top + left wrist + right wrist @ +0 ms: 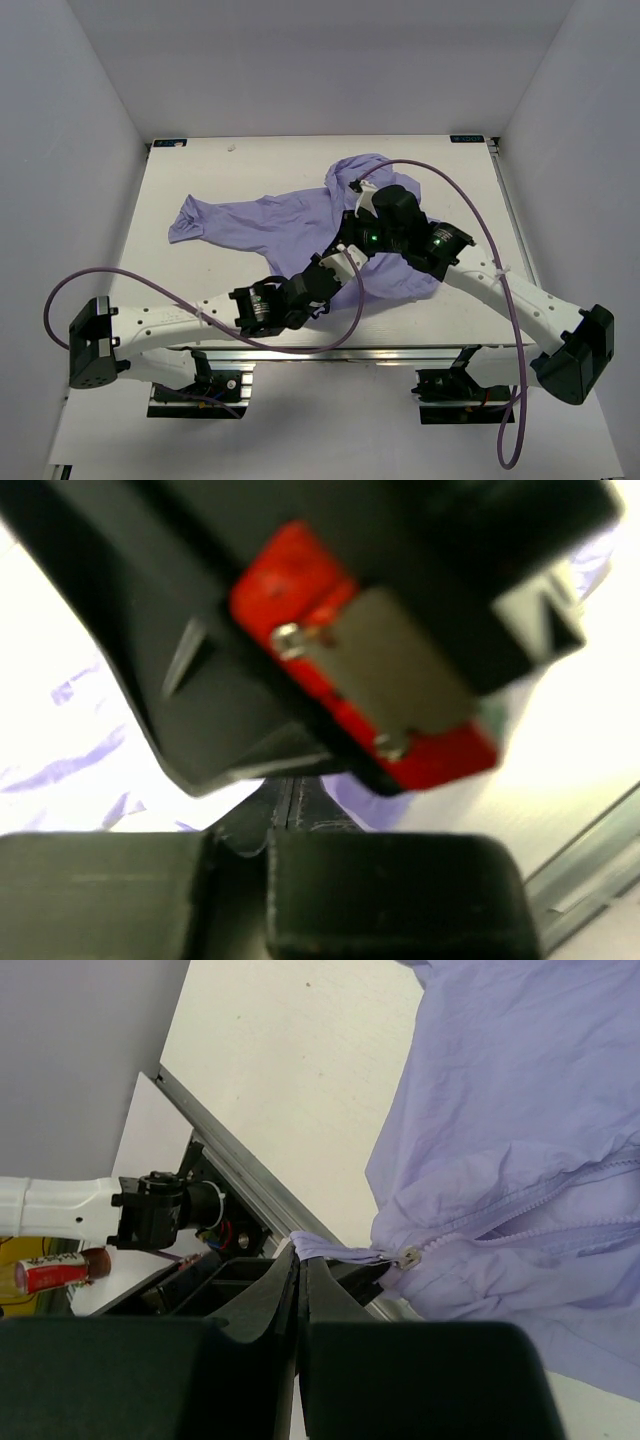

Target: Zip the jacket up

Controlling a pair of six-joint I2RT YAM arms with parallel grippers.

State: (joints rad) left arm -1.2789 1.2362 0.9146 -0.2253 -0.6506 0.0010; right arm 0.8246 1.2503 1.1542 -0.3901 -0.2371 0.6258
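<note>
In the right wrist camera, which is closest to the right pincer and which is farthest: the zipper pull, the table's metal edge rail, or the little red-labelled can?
1. Zipper pull: right beside the right pincer, on the jacket.
2. Metal edge rail: up and left of the pincer.
3. Red-labelled can: far left, beyond the table.

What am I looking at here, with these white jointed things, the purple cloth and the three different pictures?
They are two robot arms bolted at the table's near edge, seen from a camera overhead. The other two pictures come from small cameras on each arm's wrist, looking along its own jaws. The purple cloth is a jacket lying crumpled on the table. In the right wrist view, the right gripper has its jaws shut on the jacket's hem beside the zipper pull, with the zipper's two rows still apart. The left gripper looks shut too; its view is mostly blocked by the other arm, so what it holds is unclear.
</note>
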